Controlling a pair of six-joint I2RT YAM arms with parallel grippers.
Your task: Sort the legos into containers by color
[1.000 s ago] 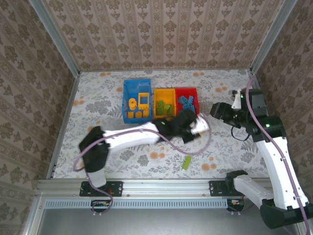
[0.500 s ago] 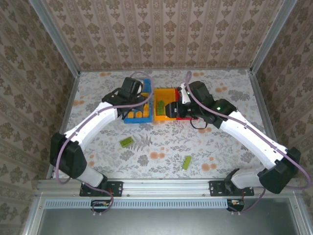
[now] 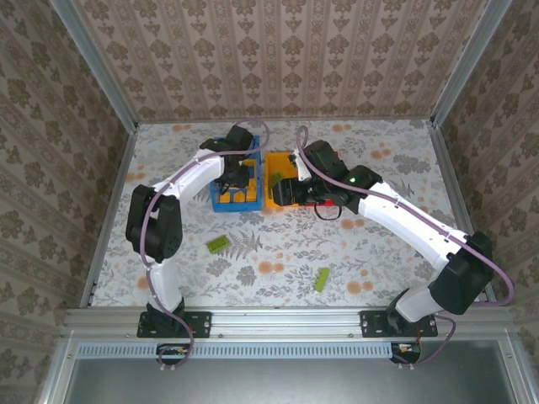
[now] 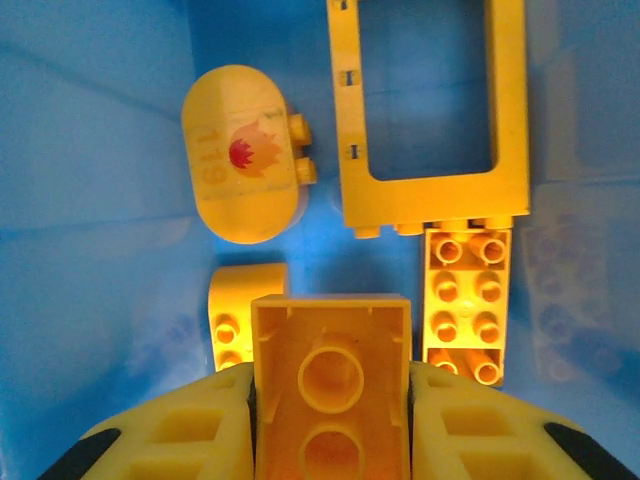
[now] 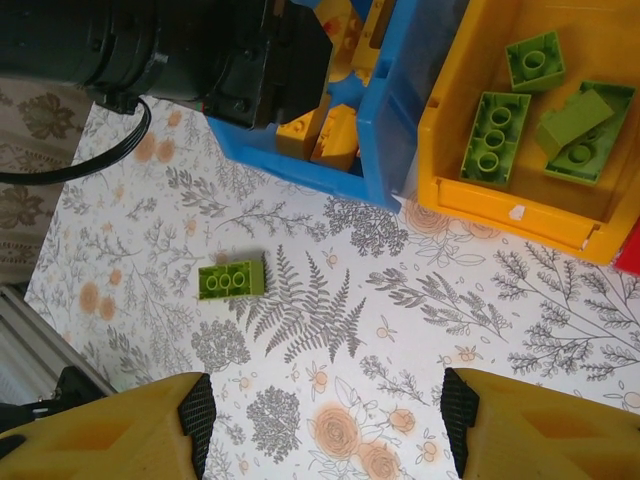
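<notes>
Left gripper (image 4: 330,425): jaws clamped on 1 yellow brick (image 4: 330,350) over the blue bin (image 4: 100,120). Right gripper (image 5: 325,410): jaws open, empty, above worktop (image 5: 400,330); 1 green brick (image 5: 231,279) lies there.

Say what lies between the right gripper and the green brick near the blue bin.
Bare flowered tabletop separates the right gripper from the green brick, in the right wrist view.

Overhead — wrist cams share blue bin (image 5: 400,110).
</notes>
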